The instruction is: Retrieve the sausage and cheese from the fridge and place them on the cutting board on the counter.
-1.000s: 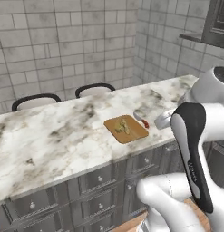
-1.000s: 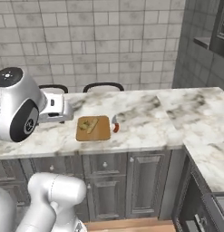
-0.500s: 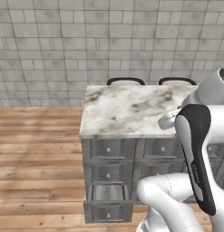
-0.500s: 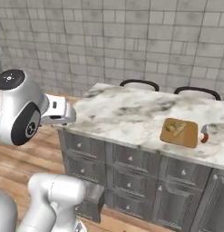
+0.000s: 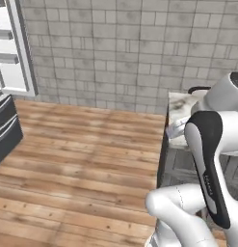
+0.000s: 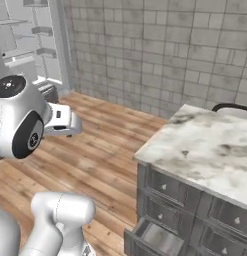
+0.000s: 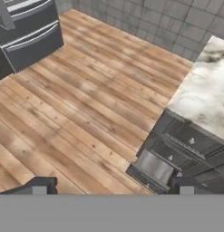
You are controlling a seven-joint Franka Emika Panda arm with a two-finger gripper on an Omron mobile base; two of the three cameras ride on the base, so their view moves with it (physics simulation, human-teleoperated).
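Note:
My gripper [image 7: 112,188] is open, with nothing between its dark fingertips [image 7: 38,185], and it hangs over the wooden floor. The hand [image 5: 176,129] sits to the left of the counter, and its tip [image 6: 75,127] points toward the floor. The fridge [image 5: 9,62] stands at the far left with its white shelves showing. Its shelved interior [image 6: 30,40] shows again at the upper left, and its dark lower drawers [image 7: 27,27] lie top left. The white marble counter [image 5: 180,103] [image 6: 210,145] [image 7: 206,90] is on the right. The sausage, cheese and cutting board are out of view.
A bottom drawer [image 6: 155,237] [image 7: 154,167] of the grey counter cabinet stands pulled out. A dark chair back [image 6: 232,107] rises behind the counter. Wide wooden floor [image 5: 82,154] lies between fridge and counter, and a grey tiled wall [image 5: 115,48] stands behind.
The whole picture has swung left, so the camera moved. The counter slid to the right edge, the board left the view and the fridge came into view. The gripper stays open.

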